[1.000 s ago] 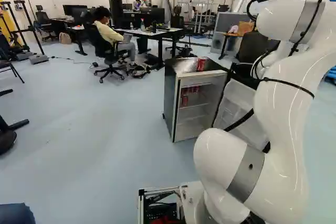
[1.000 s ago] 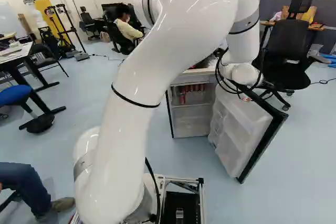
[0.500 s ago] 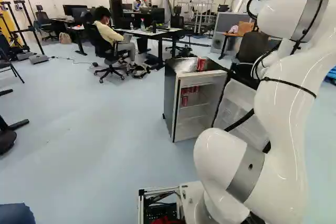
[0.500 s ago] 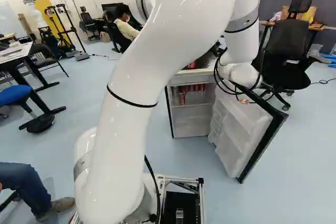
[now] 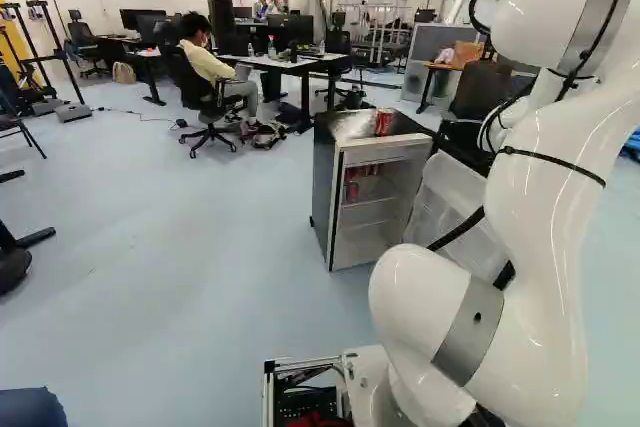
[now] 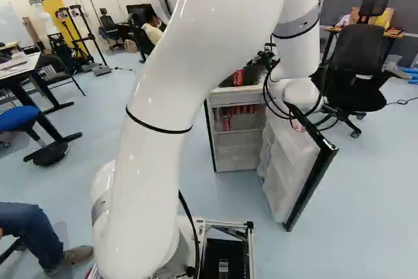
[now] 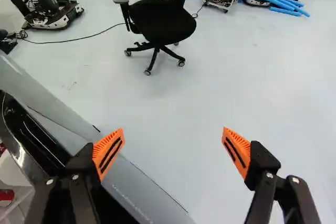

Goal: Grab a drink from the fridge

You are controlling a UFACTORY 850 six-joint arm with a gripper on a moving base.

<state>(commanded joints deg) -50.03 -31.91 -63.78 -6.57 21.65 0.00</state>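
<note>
One glossy white robot arm (image 6: 176, 115) towers over everything from where I stand, rising from its base, bending high, then dropping so that its wrist hangs by the top of the fridge door. Ahead of it sits a small, boxy fridge (image 5: 323, 192) with dark sides and a pale, shelved inside, its front wide open. A black office chair (image 6: 356, 66) on castors stands on the floor beyond the door in the right base view. The door (image 6: 287, 168) itself, dark-edged with white moulded shelves on its inner face, swings out toward that chair. Smaller again is the black gripper (image 7: 172, 136) with two orange-padded fingers: they're spread well apart, with nothing pinched between them, and bare floor shows through the gap. One finger sits right by the door's edge; whether it touches, I can't tell. Smallest are the drinks, red cans (image 6: 245, 109) lined up on the fridge's upper shelf, with one more red can (image 6: 226, 123) just below that row. Another red can (image 5: 383, 122) stands upright on top of the fridge, well apart from those fingers, and some red shows among the door's shelves too.
</note>
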